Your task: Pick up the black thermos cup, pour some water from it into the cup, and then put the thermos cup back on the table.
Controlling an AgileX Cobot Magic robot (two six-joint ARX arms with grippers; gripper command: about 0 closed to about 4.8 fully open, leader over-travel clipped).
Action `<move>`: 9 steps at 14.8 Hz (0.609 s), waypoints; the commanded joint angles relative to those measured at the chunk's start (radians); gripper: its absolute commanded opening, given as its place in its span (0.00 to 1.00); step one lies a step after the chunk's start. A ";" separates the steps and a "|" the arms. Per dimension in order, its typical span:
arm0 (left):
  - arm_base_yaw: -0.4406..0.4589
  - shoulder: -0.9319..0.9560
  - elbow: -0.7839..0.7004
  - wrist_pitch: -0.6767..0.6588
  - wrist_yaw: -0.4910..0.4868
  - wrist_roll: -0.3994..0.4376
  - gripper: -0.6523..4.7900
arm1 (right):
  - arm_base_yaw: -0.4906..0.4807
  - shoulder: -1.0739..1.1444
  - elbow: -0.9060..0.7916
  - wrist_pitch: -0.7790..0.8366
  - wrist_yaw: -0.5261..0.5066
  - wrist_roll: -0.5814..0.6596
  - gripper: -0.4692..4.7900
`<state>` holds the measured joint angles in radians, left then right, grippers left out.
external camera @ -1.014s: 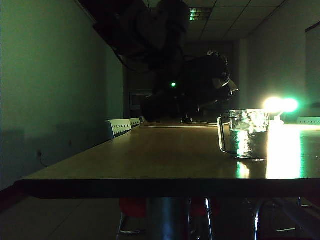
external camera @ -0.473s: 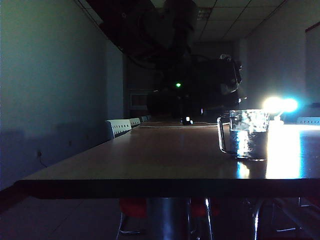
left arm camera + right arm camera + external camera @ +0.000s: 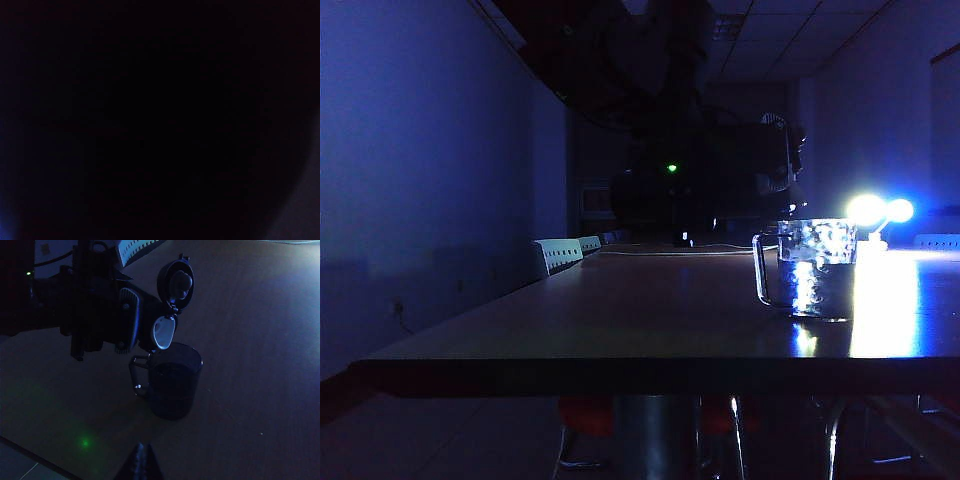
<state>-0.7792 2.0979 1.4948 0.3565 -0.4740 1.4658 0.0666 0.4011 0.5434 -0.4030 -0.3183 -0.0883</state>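
Thermos cup (image 3: 150,315), further tipped since, over cup (image 3: 172,380); no legible writing.

Black thermos cup (image 3: 125,320) now tipped further, spout nearer the cup (image 3: 172,380); lighting green to blue

The tilted black thermos cup (image 3: 150,315) in the left gripper (image 3: 95,310) blocks access above the cup (image 3: 812,268). Table (image 3: 620,310) left and near is unobstructed.
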 commanded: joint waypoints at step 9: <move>-0.009 -0.010 0.012 0.061 -0.047 0.126 0.67 | -0.001 0.000 0.005 0.010 -0.006 -0.002 0.08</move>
<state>-0.7856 2.0975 1.4982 0.3794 -0.5125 1.5669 0.0662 0.4011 0.5434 -0.4026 -0.3183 -0.0883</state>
